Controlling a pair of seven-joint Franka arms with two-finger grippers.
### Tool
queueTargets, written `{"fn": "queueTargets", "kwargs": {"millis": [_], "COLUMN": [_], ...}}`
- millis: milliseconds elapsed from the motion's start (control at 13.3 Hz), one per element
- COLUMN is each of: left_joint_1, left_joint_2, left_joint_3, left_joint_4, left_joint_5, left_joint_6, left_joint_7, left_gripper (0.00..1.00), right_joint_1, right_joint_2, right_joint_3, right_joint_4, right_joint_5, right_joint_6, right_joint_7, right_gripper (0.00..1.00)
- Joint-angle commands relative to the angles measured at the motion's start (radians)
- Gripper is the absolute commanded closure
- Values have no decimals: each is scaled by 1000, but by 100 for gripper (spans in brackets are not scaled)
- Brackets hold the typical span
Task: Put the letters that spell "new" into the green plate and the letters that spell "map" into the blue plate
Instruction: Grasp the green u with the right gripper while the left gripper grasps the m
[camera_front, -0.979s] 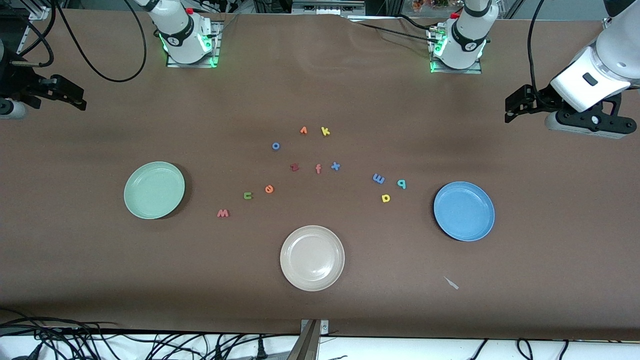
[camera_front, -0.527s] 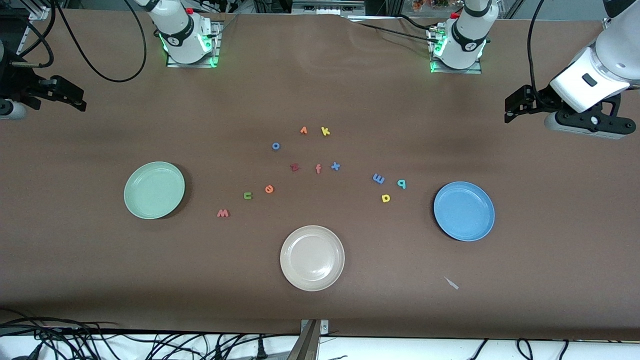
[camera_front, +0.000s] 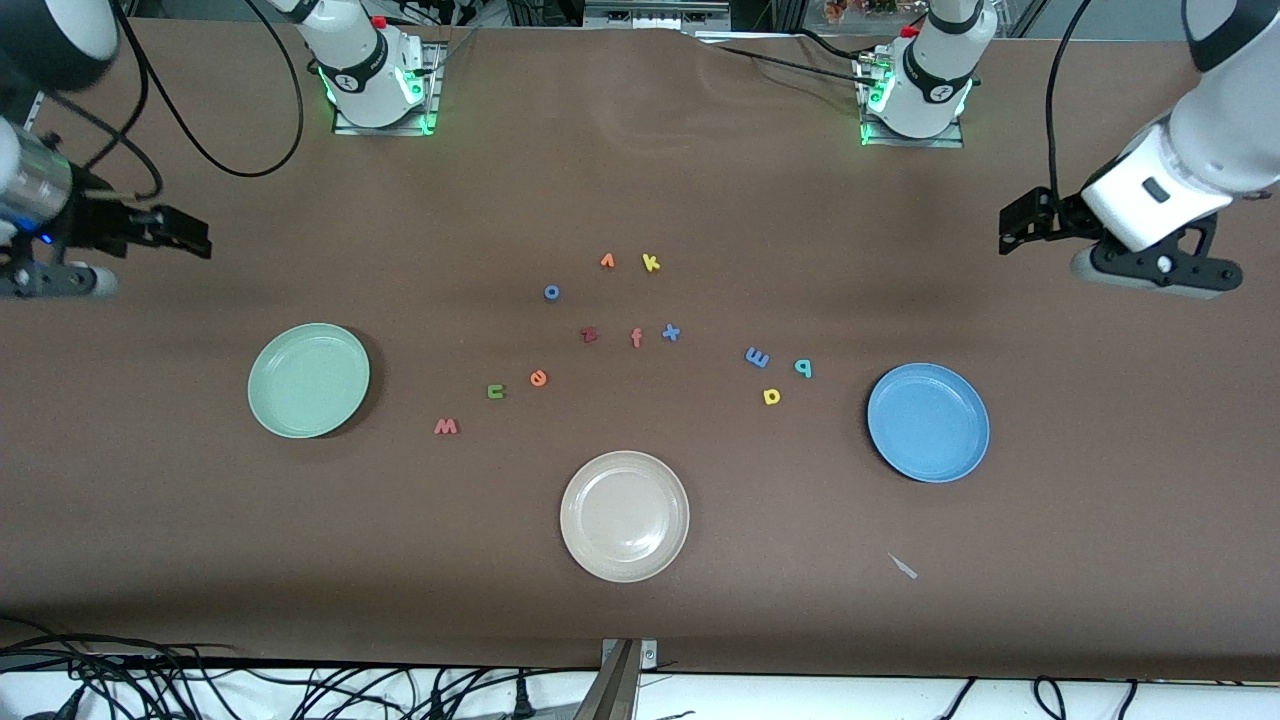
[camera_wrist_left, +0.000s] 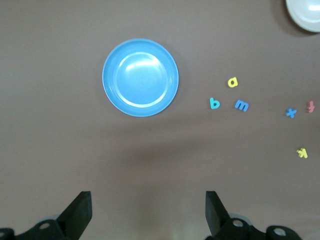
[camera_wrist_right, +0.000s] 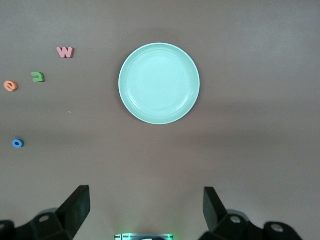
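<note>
Table (camera_front: 640, 150) holds three plates: green plate (camera_front: 309, 380), blue plate (camera_front: 928, 422), beige plate (camera_front: 625, 516), nothing in any. Green n (camera_front: 496, 391), orange e (camera_front: 539, 378), w (camera_front: 446, 427) sit loose between green and beige; m (camera_front: 758, 357), p (camera_front: 803, 368), a (camera_front: 771, 397) near blue. Left gripper (camera_wrist_left: 147, 212) over the table at its own end, right gripper (camera_wrist_right: 146, 210) at the other end, both spread wide, holding nothing.

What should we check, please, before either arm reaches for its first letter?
1. Green plate holds nothing: ok.
2. Blue plate holds nothing: ok.
3. Green n, orange e and pink w lie apart on the table: ok.
4. Blue m, teal p and yellow a lie apart: ok.
5. Left gripper open, holding nothing: ok.
6. Right gripper open, holding nothing: ok.
</note>
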Motion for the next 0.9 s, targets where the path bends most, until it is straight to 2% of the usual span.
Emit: {"fn": "queueTargets", "kwargs": {"millis": [0, 151, 377, 527, 829], "left_joint_1": [-2, -7, -28, -39, -151], "left_joint_2": [31, 54, 149, 215, 335], "left_joint_3": [-2, -3, -2, -5, -5], "left_joint_4": [16, 16, 35, 39, 40], "left_joint_5": [25, 23, 14, 9, -38], "left_joint_6": [-25, -23, -2, 71, 208], "left_joint_7": [-14, -108, -332, -473, -831], "left_gripper": [0, 0, 0, 0, 0], "right_joint_1": [11, 51, 109, 155, 244], "right_joint_2": [69, 126, 252, 293, 401], "right_joint_3": [3, 2, 2, 3, 2], "right_joint_4": [35, 35, 21, 14, 12], "right_joint_5": [14, 14, 37, 81, 83], "right_joint_6": [-6, 34, 187, 282, 446], "right_joint_7": [9, 13, 62, 114, 223], "right_gripper": [0, 0, 0, 0, 0]}}
